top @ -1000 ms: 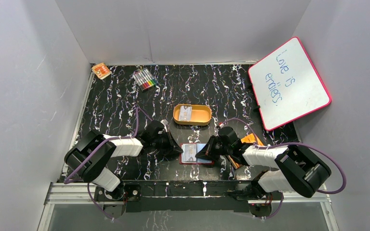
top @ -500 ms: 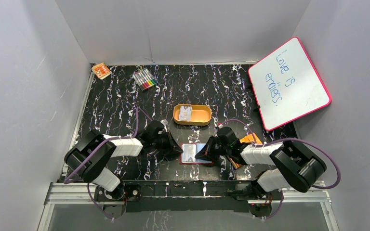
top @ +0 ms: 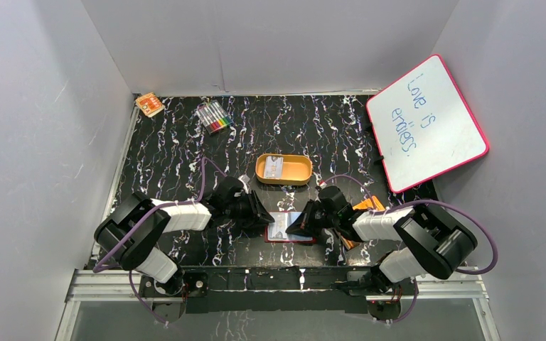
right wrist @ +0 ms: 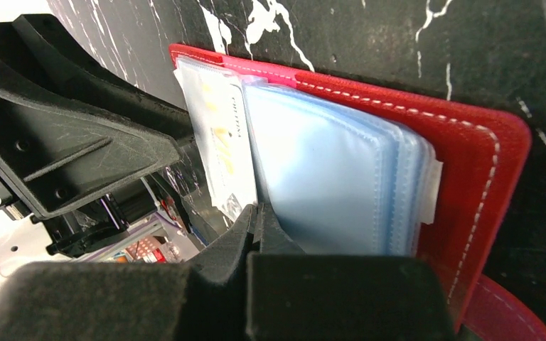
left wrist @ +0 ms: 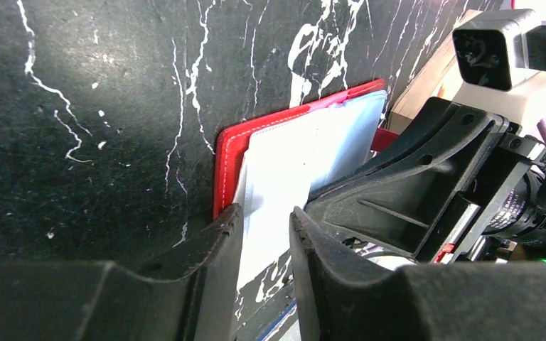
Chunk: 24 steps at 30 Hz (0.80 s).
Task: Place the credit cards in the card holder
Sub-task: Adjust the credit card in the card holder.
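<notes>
Seemingly "Love is endless" on whiteboard [top: 426, 121]; left gripper [left wrist: 263, 219] slightly apart, right gripper [right wrist: 257, 214] together over card holder [right wrist: 469, 156].

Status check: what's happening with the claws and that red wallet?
Left claw parted, right claw shut, both at open card holder. One card lying on it. Nothing blocking.

Far right, a pink-framed whiteboard [top: 426, 122] leans against the grey wall [top: 270, 42], handwriting on it in blue. Over in the far left corner of the black marbled table [top: 170, 163] sits a small orange packet [top: 149, 104], a clear pack of coloured markers [top: 214, 116] just to its right. Mid-table there's the orange oval tin [top: 297, 169], and an orange booklet [top: 370, 206] peeks out near the right front.
</notes>
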### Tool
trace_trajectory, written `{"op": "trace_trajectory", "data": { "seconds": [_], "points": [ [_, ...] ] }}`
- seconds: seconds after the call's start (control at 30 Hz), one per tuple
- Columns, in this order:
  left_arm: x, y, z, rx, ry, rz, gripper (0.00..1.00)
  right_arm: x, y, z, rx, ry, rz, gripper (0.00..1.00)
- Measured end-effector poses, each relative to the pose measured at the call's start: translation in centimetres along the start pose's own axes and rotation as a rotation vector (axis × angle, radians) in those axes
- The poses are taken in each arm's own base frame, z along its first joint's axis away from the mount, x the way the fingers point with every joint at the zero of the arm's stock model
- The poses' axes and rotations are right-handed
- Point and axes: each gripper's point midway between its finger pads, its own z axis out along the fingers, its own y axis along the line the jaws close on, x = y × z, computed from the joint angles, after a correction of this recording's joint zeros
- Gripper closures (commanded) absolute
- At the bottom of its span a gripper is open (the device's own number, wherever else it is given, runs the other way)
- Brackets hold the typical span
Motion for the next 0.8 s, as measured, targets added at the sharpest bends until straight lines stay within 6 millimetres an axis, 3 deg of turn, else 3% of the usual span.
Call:
{"op": "trace_trajectory", "data": {
  "seconds": [0.43,0.63,0.8],
  "points": [
    [0.0,-0.2,0.0,-0.003,0.005,0.011,0.66,0.0,0.2,0.3,0.013,0.020,-0.029,1.00],
    [-0.1,-0.3,0.0,-0.014,0.010,0.022,0.61,-0.2,0.3,0.2,0.034,0.025,-0.049,0.75],
    [-0.2,-0.3,-0.4,-0.032,0.004,0.031,0.57,-0.7,1.6,-0.5,0.031,0.005,-0.091,0.58]
  ]
}}
